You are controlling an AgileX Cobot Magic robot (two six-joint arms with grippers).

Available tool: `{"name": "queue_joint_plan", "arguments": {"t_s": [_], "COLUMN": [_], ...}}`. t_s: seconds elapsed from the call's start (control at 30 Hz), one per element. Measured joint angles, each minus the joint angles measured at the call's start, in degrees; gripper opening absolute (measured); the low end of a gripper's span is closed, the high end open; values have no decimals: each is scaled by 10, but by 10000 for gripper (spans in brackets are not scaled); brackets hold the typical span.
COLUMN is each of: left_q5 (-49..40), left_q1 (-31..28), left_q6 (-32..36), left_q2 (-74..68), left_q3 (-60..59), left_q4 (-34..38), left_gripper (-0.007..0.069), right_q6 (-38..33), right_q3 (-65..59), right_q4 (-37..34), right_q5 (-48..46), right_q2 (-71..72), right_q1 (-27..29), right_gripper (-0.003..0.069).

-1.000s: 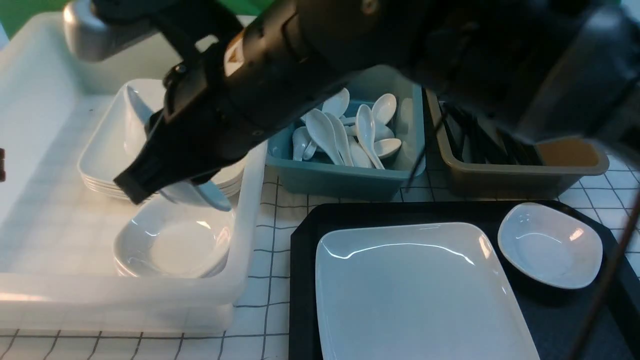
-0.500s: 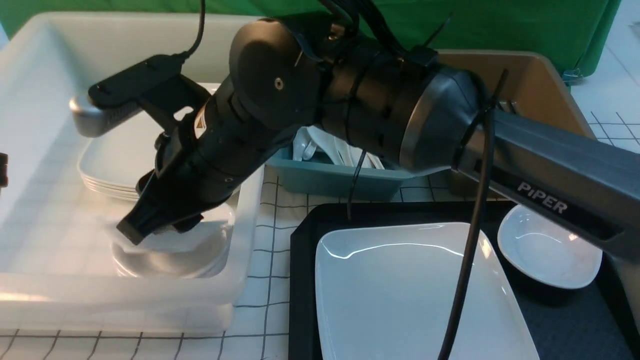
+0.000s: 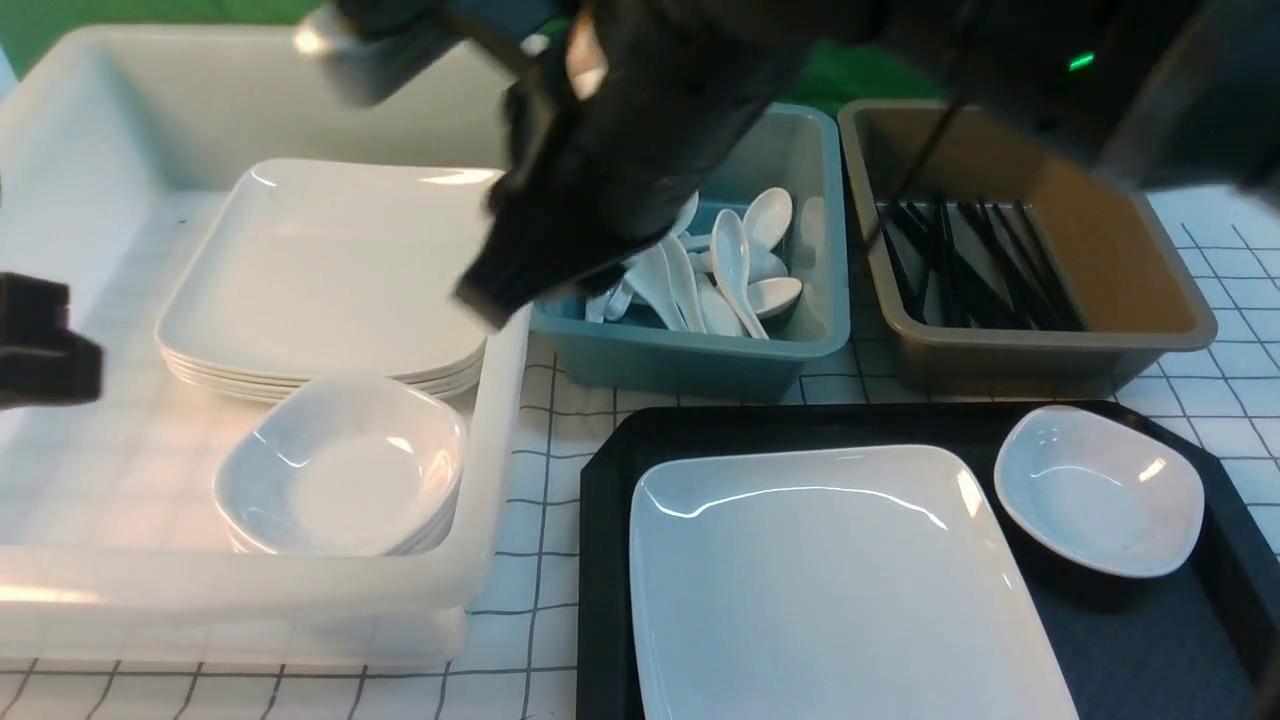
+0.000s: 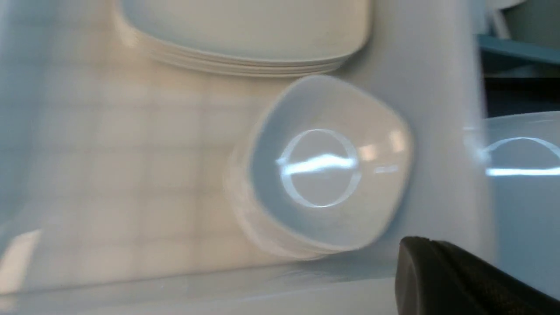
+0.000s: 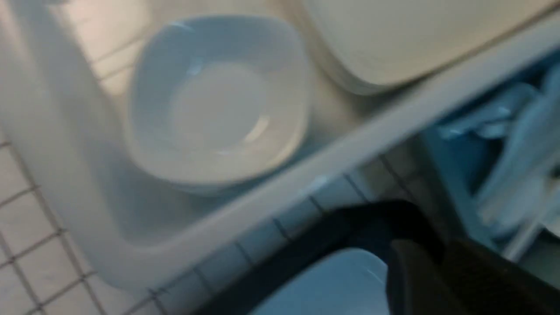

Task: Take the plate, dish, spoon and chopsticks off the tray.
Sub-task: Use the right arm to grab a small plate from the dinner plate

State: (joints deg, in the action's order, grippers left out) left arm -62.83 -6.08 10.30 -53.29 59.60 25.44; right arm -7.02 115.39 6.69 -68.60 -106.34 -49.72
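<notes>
Front view: the plate [image 3: 830, 575] and the dish [image 3: 1100, 490] lie side by side on the black tray [image 3: 608, 500], the left end effector [image 3: 45, 345] is closed by the white tub [image 3: 497, 480], and the right end effector [image 3: 497, 293] hangs blurry by the blue tub [image 3: 700, 365] — I cannot tell how open. Left wrist view: stacked bowls [image 4: 323, 170] in the white tub. Right wrist view: those bowls, blurry.

No writing, label, brand mark or number is legible in any of the three views; the dark arm housing [image 3: 640, 150] across the front view is motion-blurred.
</notes>
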Motion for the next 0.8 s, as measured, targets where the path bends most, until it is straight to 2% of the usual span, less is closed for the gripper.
{"name": "queue_joint_plan", "arguments": {"t_s": [0.07,0.1,0.2,0.3,0.37,0.5,0.53,0.57,0.67,0.8], "left_q5": [-3,-2,13,46,67,85,85,86,91,103], "left_q1": [7,23,74,154,211,305,313,342,369,375], "left_q6": [27,46,46,20,10,-5,-6,-16,-20,-21], "left_q2": [-1,-2,-7,-32,-56,-118,-124,-146,-171,-176], "left_q3": [0,0,0,0,0,0,0,0,0,1], "left_q4": [49,84,90,59,39,-1,-4,-14,-24,-31], "left_gripper": [6,6,3,0,-1,-1,-1,-1,-1,-1], "right_q6": [13,21,34,39,39,36,35,31,25,17], "right_q3": [-47,-98,-216,-352,-425,-525,-529,-559,-581,-584], "right_q4": [17,25,32,37,40,42,42,42,42,44], "right_q5": [0,-1,-4,14,40,113,116,143,180,211], "right_q2": [31,65,112,143,150,150,150,146,135,104], "right_q1": [31,71,142,225,256,293,293,306,322,331], "right_gripper": [46,31,50,152,228,398,398,449,477,482]}}
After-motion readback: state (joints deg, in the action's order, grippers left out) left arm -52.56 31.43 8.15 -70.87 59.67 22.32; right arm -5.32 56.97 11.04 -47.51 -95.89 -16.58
